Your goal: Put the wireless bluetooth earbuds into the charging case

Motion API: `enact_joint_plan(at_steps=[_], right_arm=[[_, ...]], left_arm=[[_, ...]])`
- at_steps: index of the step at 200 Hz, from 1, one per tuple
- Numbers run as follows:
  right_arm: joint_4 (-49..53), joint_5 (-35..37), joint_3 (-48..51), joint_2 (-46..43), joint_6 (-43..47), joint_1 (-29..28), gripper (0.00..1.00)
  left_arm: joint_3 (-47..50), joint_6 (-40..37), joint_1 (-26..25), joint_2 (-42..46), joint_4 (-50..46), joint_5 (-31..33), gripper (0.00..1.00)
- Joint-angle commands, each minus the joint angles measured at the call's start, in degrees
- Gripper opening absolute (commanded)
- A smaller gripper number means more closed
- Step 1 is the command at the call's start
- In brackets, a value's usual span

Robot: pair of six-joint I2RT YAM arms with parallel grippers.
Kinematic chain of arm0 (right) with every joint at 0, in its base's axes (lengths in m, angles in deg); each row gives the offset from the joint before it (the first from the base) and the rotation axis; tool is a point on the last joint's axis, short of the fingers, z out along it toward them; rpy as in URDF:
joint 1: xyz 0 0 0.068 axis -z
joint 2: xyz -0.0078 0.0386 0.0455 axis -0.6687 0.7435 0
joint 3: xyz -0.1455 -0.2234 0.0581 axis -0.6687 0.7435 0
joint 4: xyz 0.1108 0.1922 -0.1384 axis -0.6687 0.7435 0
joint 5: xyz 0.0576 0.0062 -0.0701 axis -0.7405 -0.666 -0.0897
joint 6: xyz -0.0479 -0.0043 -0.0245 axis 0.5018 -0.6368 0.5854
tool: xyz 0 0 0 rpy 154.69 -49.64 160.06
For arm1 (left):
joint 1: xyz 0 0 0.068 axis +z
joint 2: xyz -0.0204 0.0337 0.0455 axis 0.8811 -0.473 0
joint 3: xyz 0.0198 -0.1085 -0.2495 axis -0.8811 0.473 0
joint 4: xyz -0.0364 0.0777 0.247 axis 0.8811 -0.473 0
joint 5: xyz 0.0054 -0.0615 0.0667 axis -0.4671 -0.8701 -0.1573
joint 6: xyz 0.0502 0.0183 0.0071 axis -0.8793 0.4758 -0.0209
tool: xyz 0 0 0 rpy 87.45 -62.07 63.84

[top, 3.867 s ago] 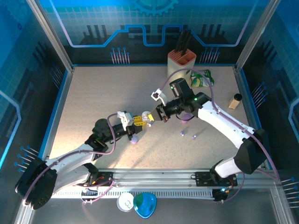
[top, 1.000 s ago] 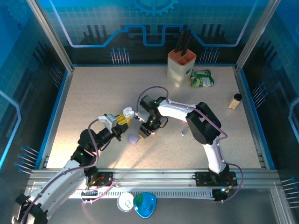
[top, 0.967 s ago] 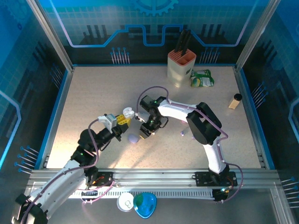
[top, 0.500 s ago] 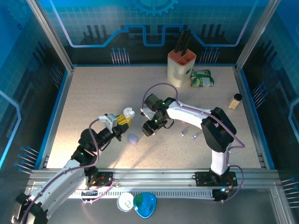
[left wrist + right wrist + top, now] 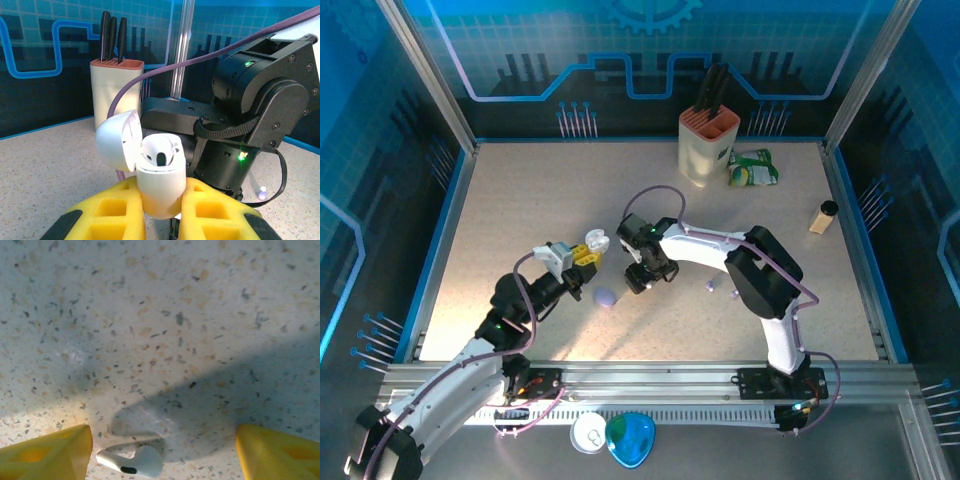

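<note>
An open white charging case (image 5: 160, 175), lid (image 5: 117, 142) flipped to the left, stands upright between the yellow fingers (image 5: 107, 212) of my left gripper (image 5: 162, 200), which is shut on it. From above, that case (image 5: 595, 241) sits at the left gripper (image 5: 586, 256), left of centre. My right gripper (image 5: 637, 281) hangs just right of it, pointing down and open. A white earbud (image 5: 135, 461) lies on the table between its yellow fingertips (image 5: 55, 450), close to the left one and not gripped. Two lilac earbuds (image 5: 710, 286) lie further right. A lilac case (image 5: 606, 296) rests below the grippers.
A knife block (image 5: 708, 145), a green packet (image 5: 752, 168) and a small bottle (image 5: 823, 216) stand at the back right. The right arm's black wrist (image 5: 260, 100) looms right behind the white case. A white lid (image 5: 590, 432) and blue dish (image 5: 630, 438) lie off the table's front.
The right arm's elbow pulled in to the left, while its gripper came down toward the table. The left arm moved a little to the left with the case.
</note>
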Motion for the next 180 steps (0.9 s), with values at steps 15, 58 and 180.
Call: enact_joint_plan(at_steps=[15, 58, 180], right_arm=[[4.7, 2.4, -1.6, 0.1, 0.9, -0.9, 0.72], [6.5, 2.1, -0.1, -1.8, 1.2, -0.9, 0.60], [8.4, -0.7, -5.9, 1.0, -3.7, -0.1, 0.45]], left_arm=[[0.9, 0.0, 0.4, 0.0, 2.4, -1.3, 0.00], [0.9, -0.1, 0.5, 0.0, 2.5, -1.9, 0.00], [1.1, -0.2, 0.6, 0.3, 2.3, -2.2, 0.00]])
